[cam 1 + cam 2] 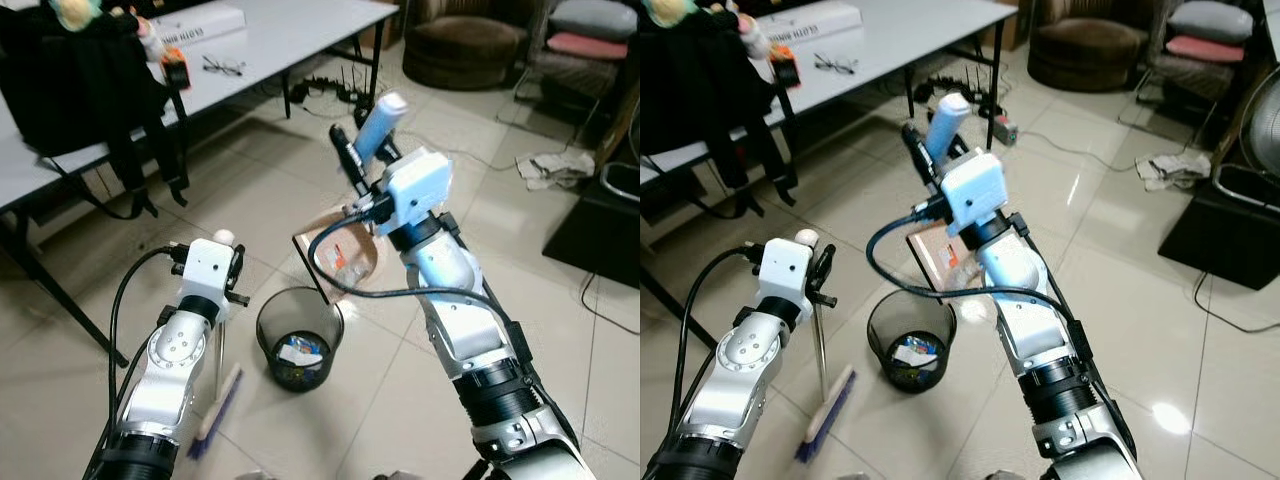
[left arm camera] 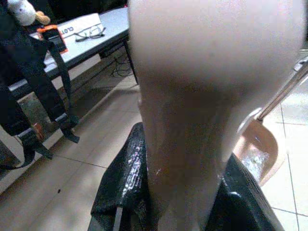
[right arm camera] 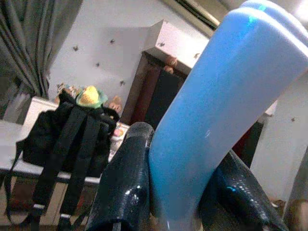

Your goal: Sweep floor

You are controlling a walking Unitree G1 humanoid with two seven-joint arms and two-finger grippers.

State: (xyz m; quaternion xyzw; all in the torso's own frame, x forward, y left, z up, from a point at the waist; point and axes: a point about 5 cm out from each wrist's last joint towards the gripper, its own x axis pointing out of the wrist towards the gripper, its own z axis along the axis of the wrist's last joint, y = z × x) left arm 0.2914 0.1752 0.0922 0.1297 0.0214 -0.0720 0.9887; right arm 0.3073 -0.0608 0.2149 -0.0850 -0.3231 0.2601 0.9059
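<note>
The right gripper [image 1: 358, 150] is raised in front of the robot and is clenched on the blue handle [image 1: 380, 125] of the dustpan [image 1: 340, 258]; the right wrist view shows the handle [image 3: 211, 120] pinched between the two black fingers [image 3: 126, 187]. From that grip a thin shaft runs down to the pan, which hangs below and slightly nearer the robot than the gripper, tilted, with bits of litter [image 1: 350, 268] lying in its tan scoop. Just below the pan and a little nearer the robot stands a black mesh bin [image 1: 299, 338] on the tiled floor [image 1: 420, 400], with some scraps of paper at its bottom. The left gripper [image 1: 228, 262] is held lower, off to the left of the bin, and grasps the top of the broom [image 1: 217, 405]; the left wrist view shows its pale rounded handle end [image 2: 207, 96] squeezed between the fingers [image 2: 126, 178]. The broom's thin shaft drops straight down from this gripper to the blue brush head, which rests on the floor just beside the bin. Well beyond the left gripper stands a white table [image 1: 290, 35] carrying a black backpack [image 1: 80, 75], a pair of glasses [image 1: 224, 67] and a white box [image 1: 195, 25]. Far beyond the right gripper lie cables [image 1: 330, 92] on the floor and a dark armchair [image 1: 465, 45].
</note>
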